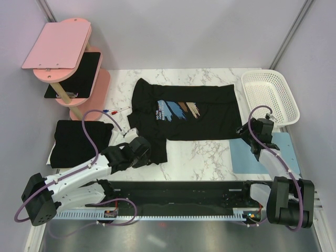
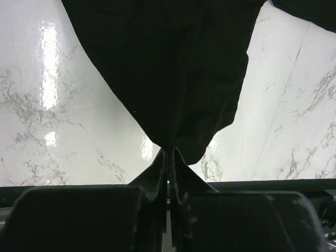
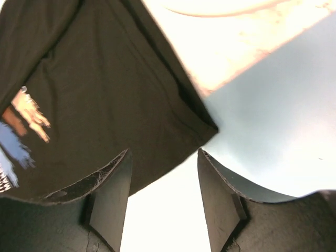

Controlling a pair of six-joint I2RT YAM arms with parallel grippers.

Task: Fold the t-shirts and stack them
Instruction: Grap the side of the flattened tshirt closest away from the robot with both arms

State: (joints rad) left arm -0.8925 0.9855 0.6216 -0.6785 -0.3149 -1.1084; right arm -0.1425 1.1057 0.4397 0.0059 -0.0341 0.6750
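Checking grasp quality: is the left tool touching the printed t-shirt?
Touching. The left wrist view shows the left tool shut on a gathered fold of the printed t-shirt.

You have the spread t-shirt (image 1: 184, 113) lying mid-tabletop (image 1: 199, 157). The folded t-shirt (image 1: 81, 139) lies to its left. The rack (image 1: 68, 58) stands behind that, with pens (image 1: 113, 111) between rack and spread t-shirt. The basket (image 1: 270, 97) sits far right, and the mat (image 1: 239, 157) lies before it.
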